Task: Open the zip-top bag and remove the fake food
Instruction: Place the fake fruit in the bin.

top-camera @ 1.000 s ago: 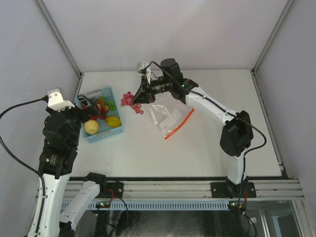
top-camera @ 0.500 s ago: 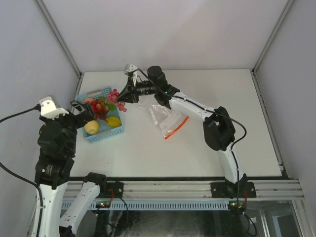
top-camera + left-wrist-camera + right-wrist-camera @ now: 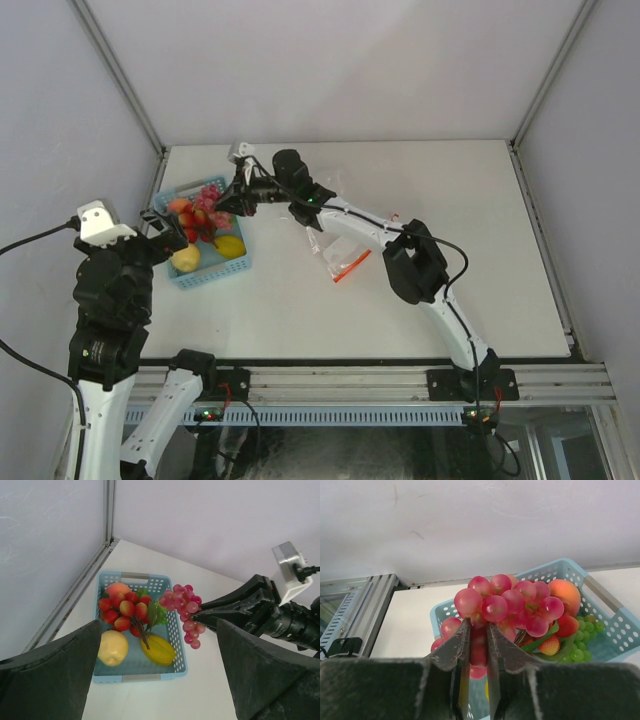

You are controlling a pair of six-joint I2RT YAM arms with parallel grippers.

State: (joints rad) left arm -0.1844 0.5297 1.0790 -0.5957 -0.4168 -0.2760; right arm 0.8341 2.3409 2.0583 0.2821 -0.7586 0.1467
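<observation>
Pinching a pink grape bunch (image 3: 505,602) in the nearly closed right gripper (image 3: 477,630), above the far part of the blue basket (image 3: 182,650) of other fake food (image 3: 125,612). Holding the left gripper (image 3: 159,624) spread wide, near the basket. With the zip-top bag (image 3: 335,250) on the surface, well apart from the basket, seemingly crumpled beneath the right arm.

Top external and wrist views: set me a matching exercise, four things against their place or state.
1 grape bunch
2 lemon
3 zip-top bag
4 left gripper

A flat on the table
B jaws wide open
C in the jaws of the right gripper
D in the blue basket

Pairs: 1-C, 2-D, 3-A, 4-B
</observation>
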